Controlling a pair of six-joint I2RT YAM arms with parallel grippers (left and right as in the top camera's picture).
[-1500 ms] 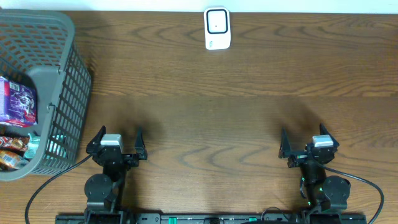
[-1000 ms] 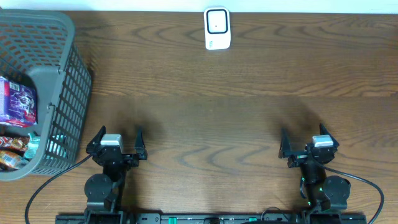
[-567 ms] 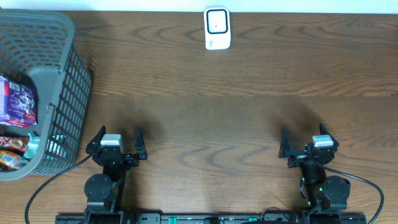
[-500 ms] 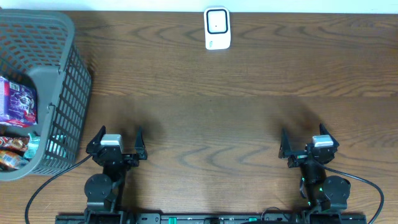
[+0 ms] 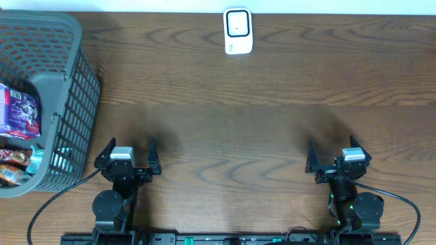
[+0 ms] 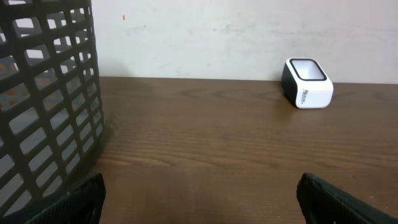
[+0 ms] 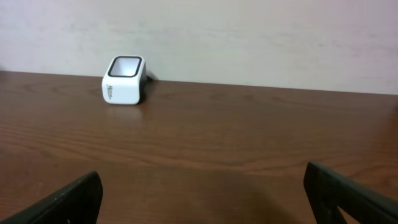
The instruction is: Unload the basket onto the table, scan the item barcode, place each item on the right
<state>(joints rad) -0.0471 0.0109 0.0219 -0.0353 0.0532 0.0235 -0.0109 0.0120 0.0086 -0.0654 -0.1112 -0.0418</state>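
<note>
Nothing has moved: left hand (image 5: 130, 147) and right hand (image 5: 332, 146) sit wide open, empty; we judge the left hand should reach into the basket (image 5: 65, 95) just to its left and pinch the purple packet (image 5: 20, 109) by an edge, scanner (image 5: 238, 30) far ahead.

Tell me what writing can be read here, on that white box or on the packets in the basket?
white scanner: a short dark word on its side, too blurred to read.
purple packet in the basket: there is printing, too small to read.
red wrappers beside it: there is lettering, too small to read.
No text in any view reads clearly.
</note>
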